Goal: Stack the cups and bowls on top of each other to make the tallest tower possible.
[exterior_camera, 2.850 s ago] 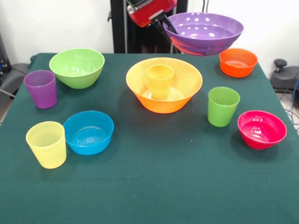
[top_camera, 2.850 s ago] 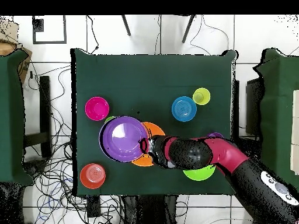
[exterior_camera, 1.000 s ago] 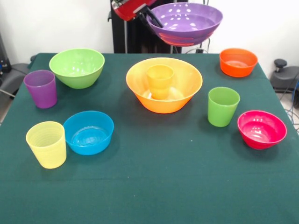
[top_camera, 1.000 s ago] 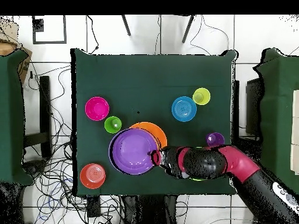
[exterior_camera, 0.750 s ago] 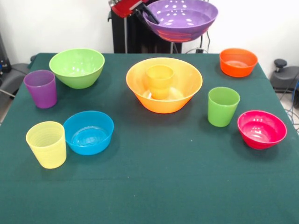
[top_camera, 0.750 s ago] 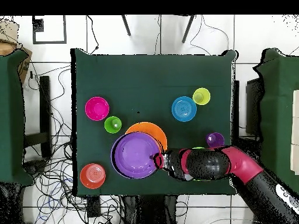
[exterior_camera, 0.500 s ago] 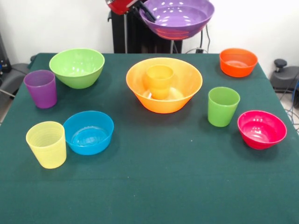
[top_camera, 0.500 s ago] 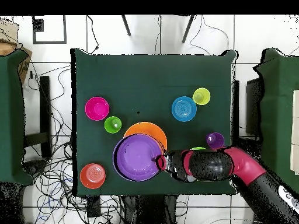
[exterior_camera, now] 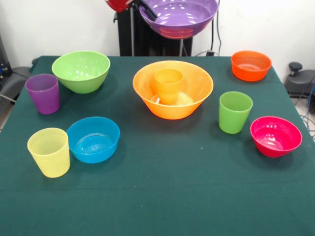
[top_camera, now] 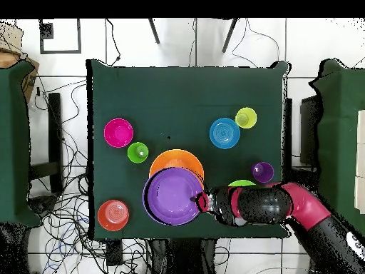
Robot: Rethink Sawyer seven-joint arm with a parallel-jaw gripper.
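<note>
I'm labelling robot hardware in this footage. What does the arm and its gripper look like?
The arm is a thick rounded tube, crimson red at its elbow and black on the section nearest the gripper. The gripper has thin black fingers under a glossy red housing.

The table (exterior_camera: 162, 196) is dark green all over, and the arm (top_camera: 299, 207) is red and black. The bowls are glossy: a purple bowl (exterior_camera: 179, 17), a large orange-yellow bowl (exterior_camera: 194, 93), a light green bowl (exterior_camera: 81, 71), a blue bowl (exterior_camera: 93, 139), a pink-red bowl (exterior_camera: 275, 136) and an orange-red bowl (exterior_camera: 251, 65). The cups are purple (exterior_camera: 43, 93), pale yellow (exterior_camera: 48, 152), green (exterior_camera: 235, 112) and orange (exterior_camera: 168, 84), all plain and unpatterned.
</note>
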